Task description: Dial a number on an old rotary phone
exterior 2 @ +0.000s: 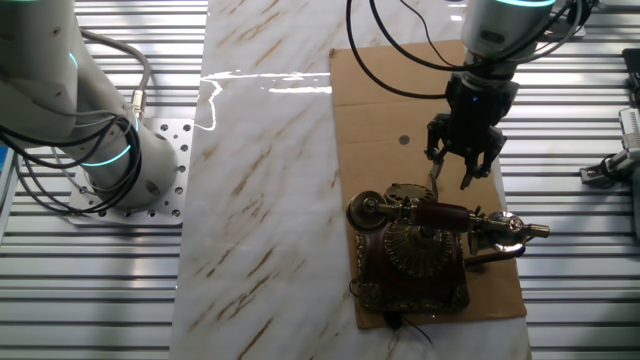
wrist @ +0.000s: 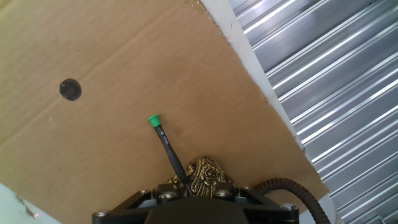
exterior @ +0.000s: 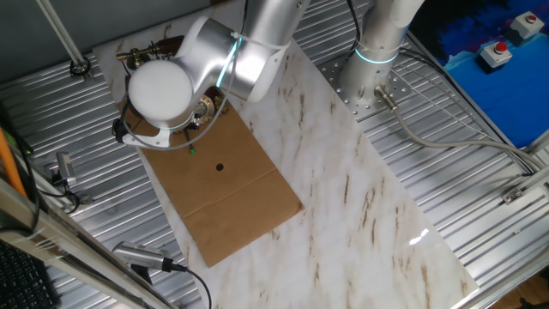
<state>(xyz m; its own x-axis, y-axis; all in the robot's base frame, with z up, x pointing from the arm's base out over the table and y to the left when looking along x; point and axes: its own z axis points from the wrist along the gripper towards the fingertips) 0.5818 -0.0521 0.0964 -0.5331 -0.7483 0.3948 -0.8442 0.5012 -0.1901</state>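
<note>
The old rotary phone (exterior 2: 415,250) stands at the near end of a cardboard sheet (exterior 2: 380,110), dark red-brown with gold trim, its round dial facing up and the brass-ended handset (exterior 2: 450,215) lying across it. My gripper (exterior 2: 452,172) hangs just beyond the phone's far edge, open near a thin black stick (wrist: 169,149) with a green tip (wrist: 153,119). In the hand view the tip points over bare cardboard, and a piece of the phone's gold filigree (wrist: 208,174) shows by my gripper (wrist: 189,194). In the one fixed view my arm hides most of the phone; only its handset end (exterior: 147,53), a bit of its gold trim and the green tip (exterior: 192,152) show.
A black dot (wrist: 70,89) marks the cardboard (exterior: 232,189). The sheet lies on a marble slab (exterior: 360,215) over ribbed metal decking (wrist: 323,81). The arm's base (exterior: 373,73) stands on the decking beside the slab. A box with a red button (exterior: 496,53) sits on blue at far right.
</note>
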